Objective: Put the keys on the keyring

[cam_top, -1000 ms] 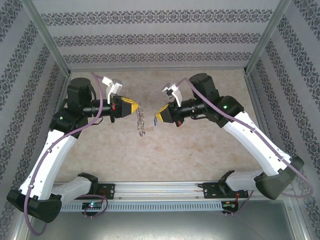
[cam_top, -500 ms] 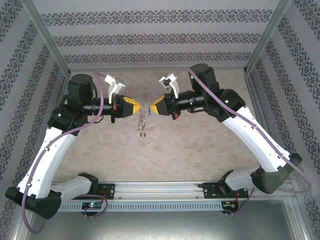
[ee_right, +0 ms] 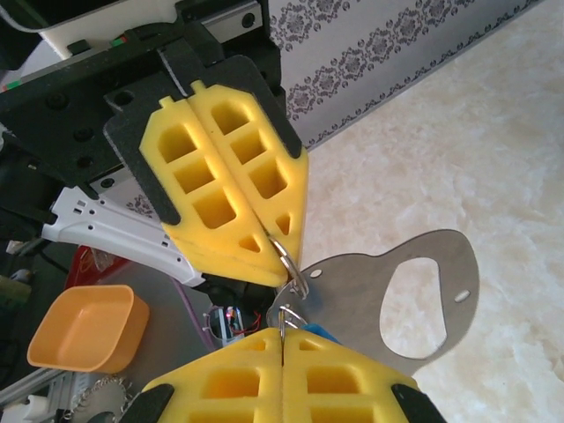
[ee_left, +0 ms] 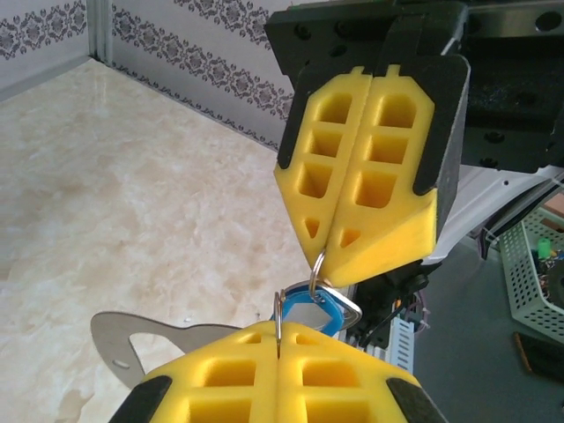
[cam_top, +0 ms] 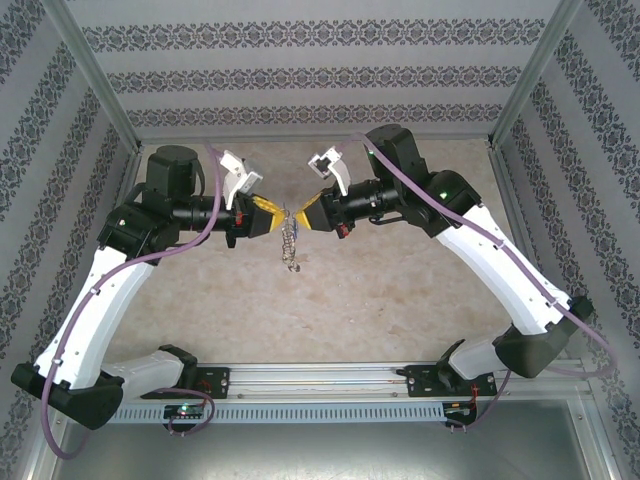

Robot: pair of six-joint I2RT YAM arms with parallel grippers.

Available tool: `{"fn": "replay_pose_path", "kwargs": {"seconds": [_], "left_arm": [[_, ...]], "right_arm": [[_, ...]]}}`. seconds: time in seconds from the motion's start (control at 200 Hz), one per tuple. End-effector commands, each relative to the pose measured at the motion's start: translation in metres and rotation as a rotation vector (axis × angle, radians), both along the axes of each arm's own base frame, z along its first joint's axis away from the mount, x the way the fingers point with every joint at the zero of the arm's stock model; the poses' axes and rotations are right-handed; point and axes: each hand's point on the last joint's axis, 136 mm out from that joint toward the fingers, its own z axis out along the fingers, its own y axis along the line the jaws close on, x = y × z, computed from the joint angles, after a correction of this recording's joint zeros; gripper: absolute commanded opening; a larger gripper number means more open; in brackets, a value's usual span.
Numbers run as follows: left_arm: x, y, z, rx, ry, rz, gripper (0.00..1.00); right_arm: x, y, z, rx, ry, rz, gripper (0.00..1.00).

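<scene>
Currently: key (ee_left: 308, 310) is tiny with a blue plastic head, its small metal ring pinched in my closed right gripper (ee_left: 328, 257). Keyring (cam_top: 290, 236), a thin grey loop with dangling metal pieces, is clamped in my left gripper (ee_left: 278, 331). Key head sits just beside the loop.

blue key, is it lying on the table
No, the blue key sits between the left end effector and right end effector, off the table.

right fingers (ee_right: 339, 381) closed, blue key (ee_right: 322, 334) at tips | left fingers (ee_right: 204, 176) pinch keyring (ee_right: 293, 264)
</scene>
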Motion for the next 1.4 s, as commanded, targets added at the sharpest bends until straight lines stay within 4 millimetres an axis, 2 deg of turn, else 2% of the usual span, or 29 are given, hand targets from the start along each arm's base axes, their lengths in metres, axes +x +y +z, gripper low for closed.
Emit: {"fn": "replay_pose_path", "kwargs": {"seconds": [0.0, 0.415, 0.919, 1.239, 1.399], "left_arm": [[-0.005, 0.0, 0.004, 0.039, -0.055, -0.014, 0.0], [-0.004, -0.008, -0.01, 0.146, -0.089, -0.036, 0.0], [-0.006, -0.01, -0.006, 0.149, -0.117, -0.051, 0.0], [-0.008, -0.01, -0.006, 0.155, -0.127, -0.062, 0.0], [-0.008, -0.011, -0.008, 0.173, -0.134, -0.066, 0.0]], "right_arm": [[-0.003, 0.004, 0.007, 0.008, 0.012, 0.017, 0.0], [0.001, 0.007, -0.003, -0.022, 0.056, 0.018, 0.0], [0.018, 0.002, -0.019, -0.069, 0.116, -0.052, 0.0], [0.023, 0.001, -0.02, -0.068, 0.148, -0.073, 0.0], [0.023, 0.001, -0.015, -0.053, 0.152, -0.072, 0.0]]}}
